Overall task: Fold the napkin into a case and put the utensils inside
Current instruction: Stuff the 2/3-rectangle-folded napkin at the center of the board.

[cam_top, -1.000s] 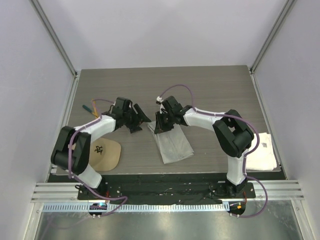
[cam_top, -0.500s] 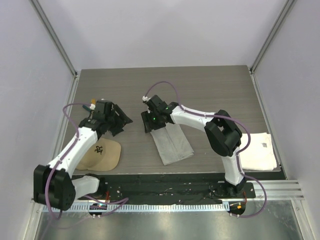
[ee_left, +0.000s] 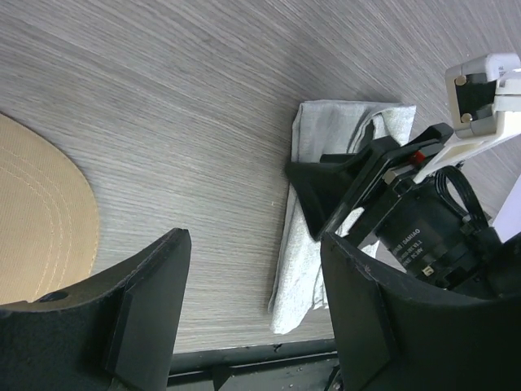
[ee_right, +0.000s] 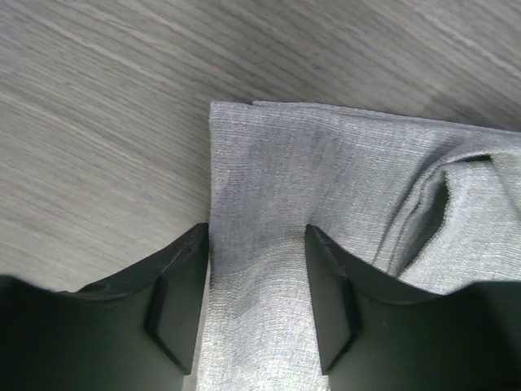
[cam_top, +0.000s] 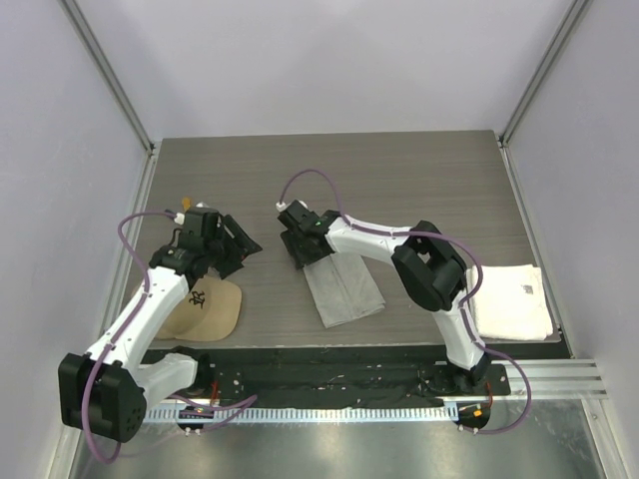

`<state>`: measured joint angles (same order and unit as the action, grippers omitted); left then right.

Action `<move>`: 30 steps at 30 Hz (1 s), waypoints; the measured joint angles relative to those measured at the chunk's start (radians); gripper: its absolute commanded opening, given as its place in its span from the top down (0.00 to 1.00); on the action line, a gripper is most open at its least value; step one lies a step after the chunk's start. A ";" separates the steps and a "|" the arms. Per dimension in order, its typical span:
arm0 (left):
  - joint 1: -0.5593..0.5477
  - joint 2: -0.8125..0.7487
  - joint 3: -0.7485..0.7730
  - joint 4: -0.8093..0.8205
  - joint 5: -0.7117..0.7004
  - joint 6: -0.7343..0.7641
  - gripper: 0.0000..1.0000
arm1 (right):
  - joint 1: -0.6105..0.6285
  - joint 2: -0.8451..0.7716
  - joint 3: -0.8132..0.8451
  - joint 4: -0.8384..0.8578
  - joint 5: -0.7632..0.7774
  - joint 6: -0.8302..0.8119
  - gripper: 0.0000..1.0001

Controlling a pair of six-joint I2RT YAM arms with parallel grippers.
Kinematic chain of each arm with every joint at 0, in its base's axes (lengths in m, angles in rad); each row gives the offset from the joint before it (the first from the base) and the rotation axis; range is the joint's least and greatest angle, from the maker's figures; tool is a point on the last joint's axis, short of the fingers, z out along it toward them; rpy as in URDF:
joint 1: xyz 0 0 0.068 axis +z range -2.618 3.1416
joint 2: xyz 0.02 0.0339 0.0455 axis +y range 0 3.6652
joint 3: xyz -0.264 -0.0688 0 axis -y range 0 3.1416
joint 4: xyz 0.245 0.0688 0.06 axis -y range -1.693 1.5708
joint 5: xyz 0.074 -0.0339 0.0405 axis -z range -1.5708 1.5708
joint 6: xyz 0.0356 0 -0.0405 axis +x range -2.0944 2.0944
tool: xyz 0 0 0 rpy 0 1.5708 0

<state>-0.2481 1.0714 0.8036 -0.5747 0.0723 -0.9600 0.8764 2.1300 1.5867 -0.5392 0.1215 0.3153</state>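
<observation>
The tan cap lies on the table to the near left of the napkin, and a thicker white towel lies well off to the napkin's right. The napkin itself lies flat in the middle as a narrow long fold, its near end pointing toward the arm bases and its far end angled slightly left. No utensil shows on or in it.

At that far end sits the right gripper. Its wrist view shows the jaws parted, straddling a strip of the grey cloth at the napkin's corner; the cloth between them lies smooth, and beside them a loose fold gapes. The left gripper hangs to the left of the napkin's far end, apart from it, jaws wide with only bare table between them.

Further left and beyond, a sliver of an orange-yellow handle peeks out by the left arm; the other utensils cannot be made out.
</observation>
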 measured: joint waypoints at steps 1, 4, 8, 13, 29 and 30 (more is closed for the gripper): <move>0.000 0.000 0.000 -0.002 0.001 0.000 0.31 | 0.006 0.002 0.000 0.000 0.024 0.000 0.58; 0.000 0.000 0.000 -0.003 0.001 0.000 0.31 | 0.022 0.004 -0.010 0.005 0.098 0.008 0.72; 0.000 0.000 0.000 -0.003 0.002 0.001 0.31 | 0.044 0.004 -0.030 0.035 0.179 0.032 0.84; 0.000 0.003 -0.023 0.048 0.053 0.006 0.26 | 0.055 -0.031 -0.097 0.116 0.212 0.031 0.99; -0.039 0.476 0.008 0.462 0.333 -0.029 0.21 | -0.108 -0.172 -0.340 0.329 -0.231 0.055 0.99; -0.047 0.499 0.017 0.481 0.340 -0.035 0.21 | -0.113 -0.174 -0.345 0.333 -0.246 0.058 0.99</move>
<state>-0.2951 1.5707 0.8207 -0.0940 0.4126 -0.9947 0.7639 1.9556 1.2415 -0.2066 -0.1249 0.3733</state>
